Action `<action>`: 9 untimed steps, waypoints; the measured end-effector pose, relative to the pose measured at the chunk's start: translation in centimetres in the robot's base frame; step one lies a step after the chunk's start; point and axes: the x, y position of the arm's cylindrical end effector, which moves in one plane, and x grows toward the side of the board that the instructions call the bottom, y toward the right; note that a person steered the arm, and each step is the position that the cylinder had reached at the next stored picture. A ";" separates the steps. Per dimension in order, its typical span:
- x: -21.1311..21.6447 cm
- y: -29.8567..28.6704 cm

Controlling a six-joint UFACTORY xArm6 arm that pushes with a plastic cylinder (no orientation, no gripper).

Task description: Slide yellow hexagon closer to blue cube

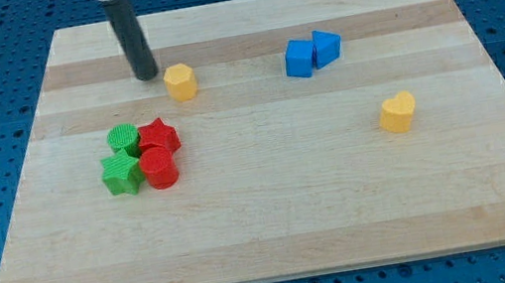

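Note:
The yellow hexagon (180, 81) sits on the wooden board in the upper middle-left. The blue cube (299, 58) lies well to its right, touching a second blue block (326, 46) on its right side. My tip (146, 76) rests on the board just left of and slightly above the yellow hexagon, with a small gap between them. The rod rises up and to the left out of the view's top.
A yellow heart (397, 112) lies at the view's right. A cluster at the left holds a green cylinder (123, 139), a green star (121, 173), a red star (160, 135) and a red cylinder (159, 169). The board's edges (283, 275) border blue perforated table.

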 end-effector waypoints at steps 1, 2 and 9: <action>2.8 7.4; 3.7 10.4; 11.0 14.3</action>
